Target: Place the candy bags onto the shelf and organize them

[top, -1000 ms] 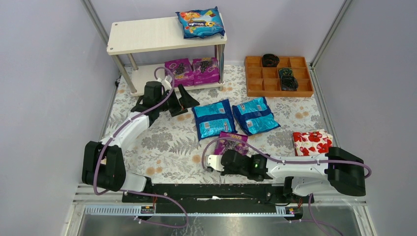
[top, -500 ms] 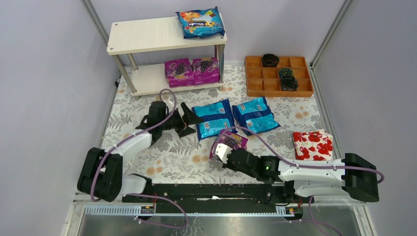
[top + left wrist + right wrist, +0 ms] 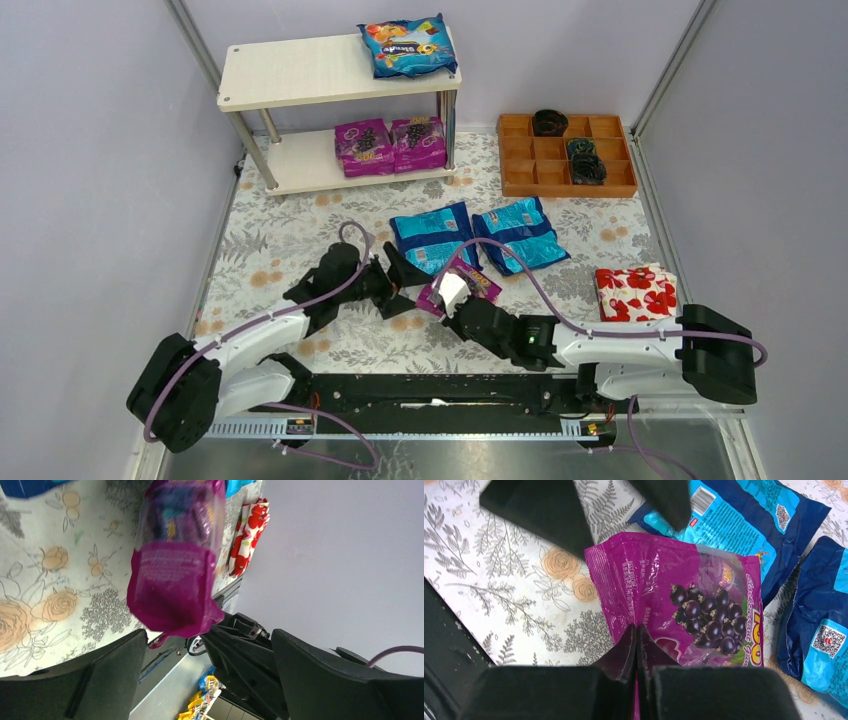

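My right gripper [image 3: 637, 636] is shut on the near edge of a purple grape candy bag [image 3: 684, 595], which is tilted up off the floral cloth at that end [image 3: 478, 283]. My left gripper [image 3: 404, 285] stands wide open just left of this bag, its fingers [image 3: 539, 515] on either side of the bag's free end [image 3: 175, 580]. Two blue candy bags [image 3: 432, 238] [image 3: 518, 233] lie behind it. The shelf [image 3: 300, 72] holds one blue bag [image 3: 408, 45] on its top board and two purple bags [image 3: 365, 148] [image 3: 420, 143] on its lower board.
A white packet with red flowers [image 3: 635, 290] lies at the right, above the right arm. An orange compartment tray [image 3: 520, 155] with dark items stands at the back right. Grey walls close in both sides.
My left arm has swung back from the shelf to the purple bag, jaws still open. My right gripper has shut on that bag and lifted its near edge.
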